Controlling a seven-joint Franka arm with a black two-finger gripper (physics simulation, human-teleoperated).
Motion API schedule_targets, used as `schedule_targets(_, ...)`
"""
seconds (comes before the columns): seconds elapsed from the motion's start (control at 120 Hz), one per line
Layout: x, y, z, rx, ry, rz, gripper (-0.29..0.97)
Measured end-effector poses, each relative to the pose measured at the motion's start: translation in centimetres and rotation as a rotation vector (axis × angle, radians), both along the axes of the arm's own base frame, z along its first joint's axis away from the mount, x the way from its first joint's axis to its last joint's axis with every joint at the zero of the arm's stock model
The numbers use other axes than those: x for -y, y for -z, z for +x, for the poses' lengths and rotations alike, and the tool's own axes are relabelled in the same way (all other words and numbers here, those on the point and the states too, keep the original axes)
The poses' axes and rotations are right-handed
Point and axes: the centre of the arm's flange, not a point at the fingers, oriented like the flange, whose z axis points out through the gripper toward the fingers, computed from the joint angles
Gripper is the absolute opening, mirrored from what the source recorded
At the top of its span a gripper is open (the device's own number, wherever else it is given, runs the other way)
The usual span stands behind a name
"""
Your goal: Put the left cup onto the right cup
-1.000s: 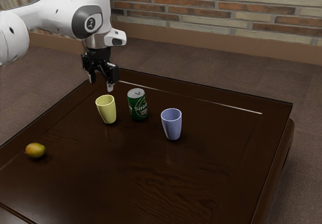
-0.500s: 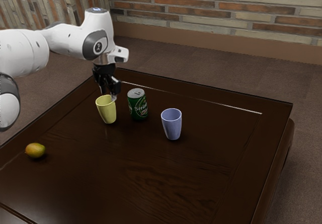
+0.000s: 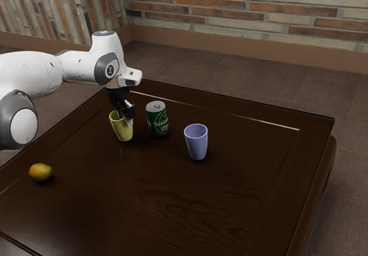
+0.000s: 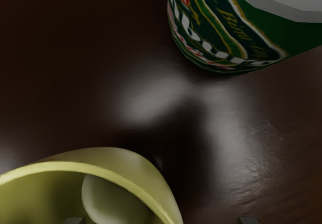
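Observation:
The left cup, yellow point(image 3: 121, 130), stands upright on the dark table point(image 3: 230, 204), with a green can point(image 3: 157, 119) just to its right in the exterior view. The right cup, pale blue point(image 3: 195, 141), stands upright to the right of the can. My gripper point(image 3: 122, 114) has come down onto the yellow cup's rim, its fingers open. One finger reaches inside the cup and the other hangs outside, on the can's side. In the wrist view the yellow cup point(image 4: 100, 189) lies right under my hand, and the can point(image 4: 226, 27) is close by.
A small yellow-orange fruit point(image 3: 40, 171) lies near the table's edge at the exterior view's left. The table has a raised rim point(image 3: 313, 118). A brick wall runs behind.
My hand has dropped from above and behind the yellow cup down to its rim, and the arm has lowered with it. The cups, can and fruit have not moved.

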Motion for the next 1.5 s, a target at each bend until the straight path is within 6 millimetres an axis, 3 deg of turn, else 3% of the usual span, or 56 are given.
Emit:
schedule_targets(0.217,-0.4,-0.1,0.1,0.018,0.018,-0.027,0.06)
schedule_targets(0.433,-0.5,-0.3,0.1,0.029,0.04,-0.035,-0.06)
schedule_targets(0.55,-0.5,-2.2,-0.2,0.047,0.049,-0.031,-0.08)
schedule_targets(0.667,0.2,-4.9,-1.9,0.058,0.059,-0.031,-0.09)
schedule_targets(0.758,3.0,-8.3,-3.5,0.077,0.094,-0.021,-0.1)
schedule_targets(0.867,7.8,-12.6,-5.4,0.11,0.155,-0.009,-0.1)
schedule_targets(0.942,11.1,-14.3,-5.7,0.126,0.199,0.002,-0.1)
schedule_targets(1.308,27.4,-16.6,-6.0,0.157,0.407,0.01,-0.11)
schedule_targets(1.433,31.3,-17.3,-5.7,0.167,0.446,0.018,-0.11)
schedule_targets(1.5,32.2,-17.0,-5.3,0.161,0.451,0.022,-0.11)
